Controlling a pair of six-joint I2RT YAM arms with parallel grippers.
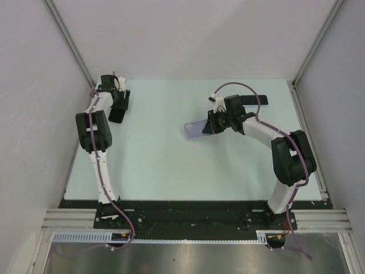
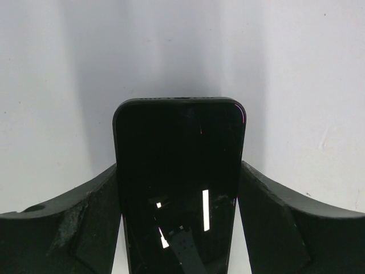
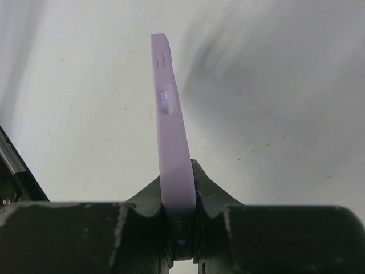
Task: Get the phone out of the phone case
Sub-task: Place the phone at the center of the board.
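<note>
Figure: the slim black glass-fronted phone (image 2: 179, 165), bare of any cover, lies between the two dark fingers (image 2: 85, 222) of the left gripper (image 2: 179, 194), which is closed against its long edges. The overhead view places it at the far left of the pale blue-green table (image 1: 165, 171); whether it touches the surface cannot be told. Holding by the edges leaves the screen untouched. Well apart, nearer the table's centre, the right gripper (image 3: 181, 200) is pinched tight on one end of the soft lilac silicone phone case (image 3: 170, 131), which is turned edge-on with its side button cut-outs towards the wrist camera and its free end projecting away from the arm. With each item in a separate gripper, the separation appears complete.
</note>
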